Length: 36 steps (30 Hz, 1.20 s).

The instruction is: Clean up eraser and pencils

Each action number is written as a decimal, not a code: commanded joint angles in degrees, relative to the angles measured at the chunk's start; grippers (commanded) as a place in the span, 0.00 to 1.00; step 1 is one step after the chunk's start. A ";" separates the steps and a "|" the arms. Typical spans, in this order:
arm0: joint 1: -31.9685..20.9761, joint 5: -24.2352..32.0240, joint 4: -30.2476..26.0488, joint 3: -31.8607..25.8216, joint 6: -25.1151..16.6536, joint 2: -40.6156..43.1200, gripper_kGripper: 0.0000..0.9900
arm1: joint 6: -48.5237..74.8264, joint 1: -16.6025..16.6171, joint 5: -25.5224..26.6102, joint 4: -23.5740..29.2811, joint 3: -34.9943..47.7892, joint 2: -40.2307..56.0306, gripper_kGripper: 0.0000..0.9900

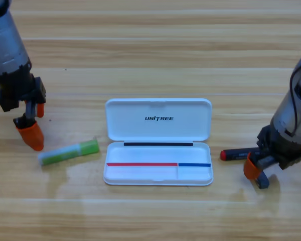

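High view: right end effector [258, 169], grip unreadable, covers the black pencil [234, 153] and eraser [263, 182]; left end effector [31, 128], grip unreadable too, nears the green pencil [68, 152]. Next: grasp, carry to the case [158, 173].

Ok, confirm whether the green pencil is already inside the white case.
No. The green pencil lies on the table left of the open white case, below the left gripper.
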<state>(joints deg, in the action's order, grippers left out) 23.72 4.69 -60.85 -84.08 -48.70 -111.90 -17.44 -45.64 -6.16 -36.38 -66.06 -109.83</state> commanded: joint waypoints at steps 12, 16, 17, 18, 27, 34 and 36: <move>3.00 0.84 6.36 5.16 2.29 -0.78 0.97 | -1.02 1.52 3.70 0.96 -1.53 -9.09 0.53; 3.96 0.32 8.91 6.65 2.29 -0.60 0.97 | -1.02 1.61 4.31 0.96 -0.91 -9.26 0.27; 4.31 0.05 9.61 7.18 2.47 -0.69 0.97 | -1.02 1.61 4.40 0.87 -0.65 -9.09 0.22; 4.75 -0.21 10.31 7.62 2.65 -0.69 0.97 | -0.93 1.61 4.40 0.69 -0.38 -8.91 0.17; 7.13 -2.32 13.21 9.46 4.32 -1.30 0.97 | 3.46 3.11 3.35 -5.20 -0.82 -2.85 0.15; 7.92 -3.29 15.50 11.22 4.93 -1.92 0.97 | 38.27 3.11 4.58 -18.64 -9.17 5.77 0.15; 7.92 -3.90 16.73 11.84 5.11 -2.45 0.97 | 44.68 3.02 6.42 -19.70 -11.11 5.94 0.15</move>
<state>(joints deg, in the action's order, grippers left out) 30.45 2.08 -46.05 -74.11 -44.36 -111.89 21.00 -44.25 -2.58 -52.18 -74.40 -107.92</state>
